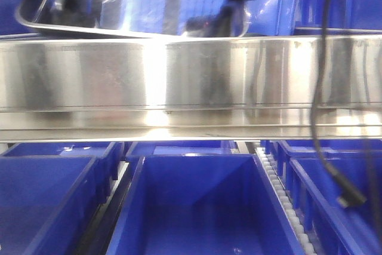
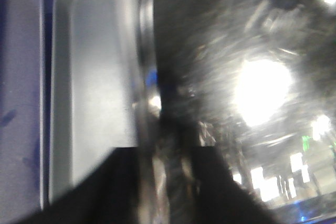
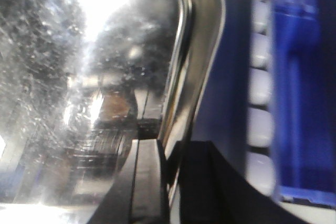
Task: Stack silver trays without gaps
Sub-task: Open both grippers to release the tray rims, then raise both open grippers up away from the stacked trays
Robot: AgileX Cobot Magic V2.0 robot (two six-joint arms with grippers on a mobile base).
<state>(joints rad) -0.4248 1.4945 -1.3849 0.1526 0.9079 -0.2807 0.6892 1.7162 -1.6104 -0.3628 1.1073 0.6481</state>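
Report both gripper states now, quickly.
Left gripper: closed on the rim of the silver tray.
Right gripper: closed on the silver tray's rim as well.

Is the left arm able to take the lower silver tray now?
Probably not: the left tool is shut on the rim of the upper tray, so it is occupied, though the lower tray lies partly uncovered beside it.

Low front view; wrists against tray (image 1: 137, 4)

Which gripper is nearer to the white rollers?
Right. The right gripper clamps the tray rim just beside the rollers; the left gripper holds the opposite end, with no rollers beside it.
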